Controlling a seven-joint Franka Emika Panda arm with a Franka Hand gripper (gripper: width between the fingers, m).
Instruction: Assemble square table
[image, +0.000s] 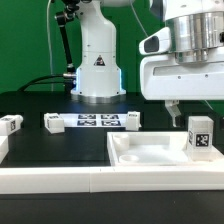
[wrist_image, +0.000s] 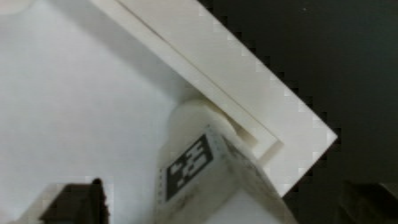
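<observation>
The square tabletop (image: 150, 152) lies flat on the black table (image: 60, 145), near the front and toward the exterior view's right. It is white, with a sunk middle and a raised rim all around. 1 standing leg (image: 200, 135) is upright in a corner of the tabletop on the exterior view's right. It is a short white block with a black-and-white tag on its side. In the wrist view the standing leg (wrist_image: 199, 160) sits tight in the corner where 2 rims of the tabletop (wrist_image: 80, 110) meet.

The gripper (image: 178, 112) hangs right over that leg. In the wrist view the gripper (wrist_image: 217, 205) has its 2 dark fingers (wrist_image: 71, 203) spread wide apart, 1 on each side of the leg. They do not touch it, and the gripper holds nothing.

Farther back, the marker board (image: 92, 120) lies flat on the black table. A loose leg (image: 132, 118) lies just beside its end on the exterior view's right. A second loose leg (image: 53, 123) lies at its other end. A third loose leg (image: 10, 125) lies well apart, at the exterior view's left edge.

Behind the marker board stands the white robot base (image: 97, 62). A long white border wall (image: 60, 185) runs along the front of the table.
</observation>
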